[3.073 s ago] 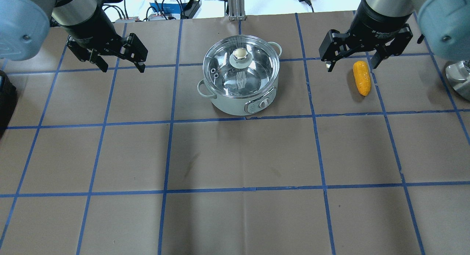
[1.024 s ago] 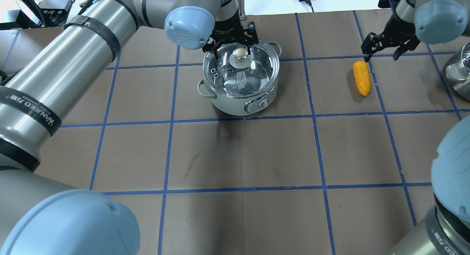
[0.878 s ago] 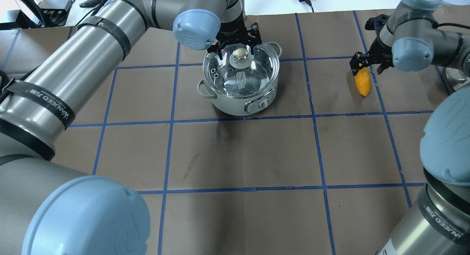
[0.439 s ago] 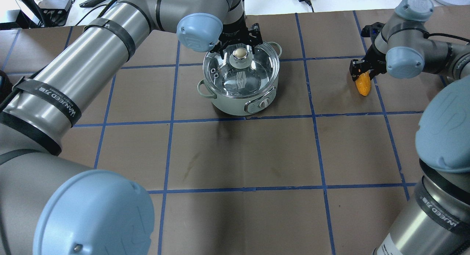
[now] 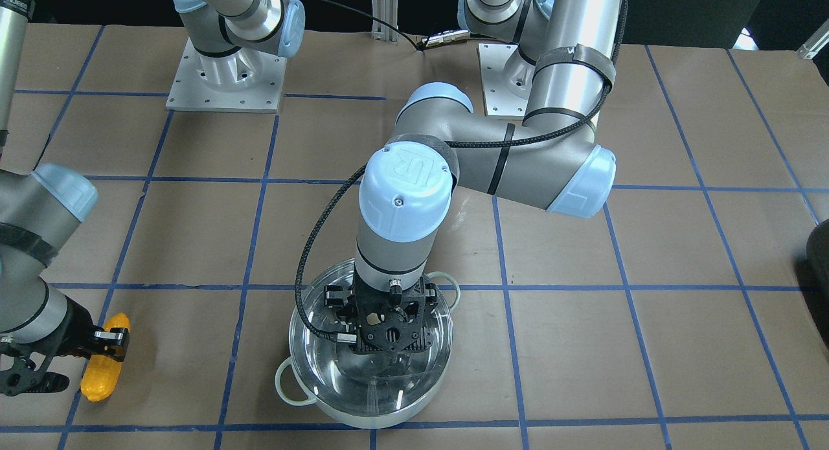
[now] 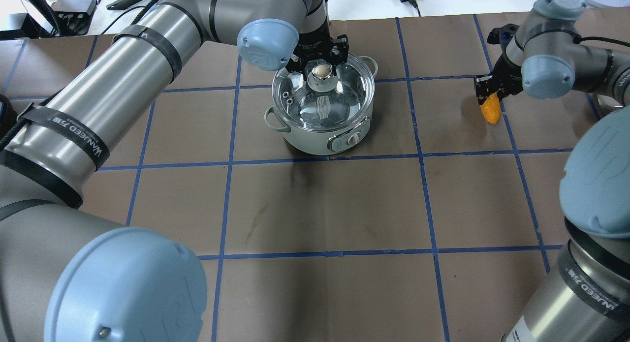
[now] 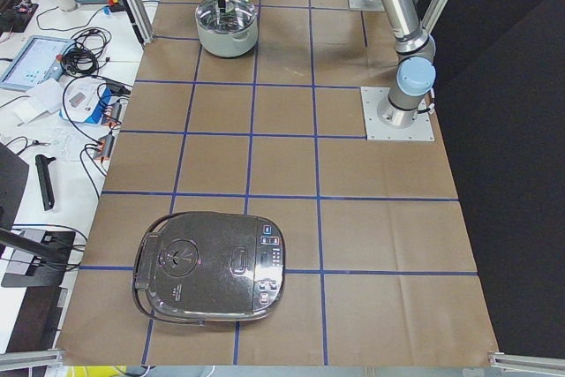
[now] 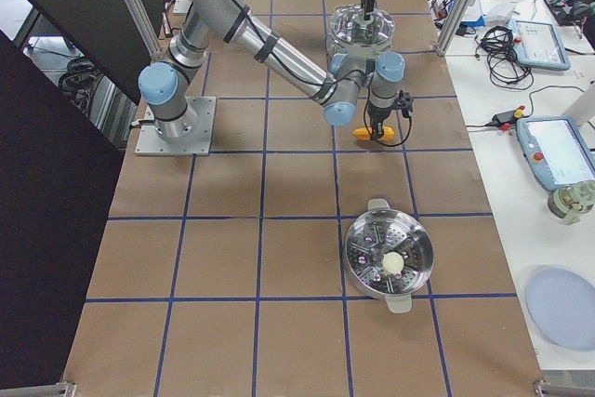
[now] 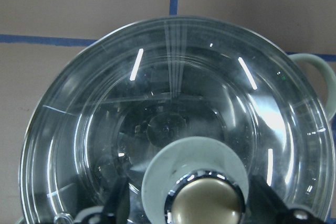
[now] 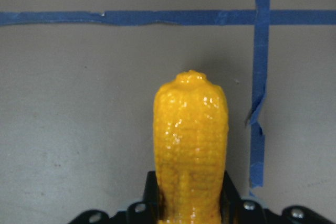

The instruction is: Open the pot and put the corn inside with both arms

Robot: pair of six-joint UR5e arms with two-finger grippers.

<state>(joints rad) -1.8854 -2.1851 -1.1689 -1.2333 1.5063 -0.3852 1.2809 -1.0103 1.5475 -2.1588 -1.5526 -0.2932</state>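
The steel pot (image 6: pixel 315 140) stands at the table's far middle with its glass lid (image 6: pixel 325 103) on. My left gripper (image 6: pixel 321 69) reaches down over the lid, its fingers still wide open on both sides of the round knob (image 9: pixel 205 198). The lid still rests on the pot (image 5: pixel 363 405). The orange-yellow corn (image 6: pixel 491 113) is at the far right. My right gripper (image 10: pixel 190 203) is shut on one end of the corn (image 10: pixel 190 140), and the other end points away over the brown paper. The corn (image 5: pixel 100 375) is low over the table.
A closed rice cooker (image 7: pixel 212 275) sits at the table's left end. A second steel pot with a lid (image 8: pixel 389 260) and a pale plate (image 8: pixel 562 309) are at the right end. Both arms' big elbows (image 6: pixel 598 184) hang over the near table.
My left gripper came to the pot and began to close around the lid knob. My right gripper dropped onto the corn and closed, and the corn has shifted slightly away.
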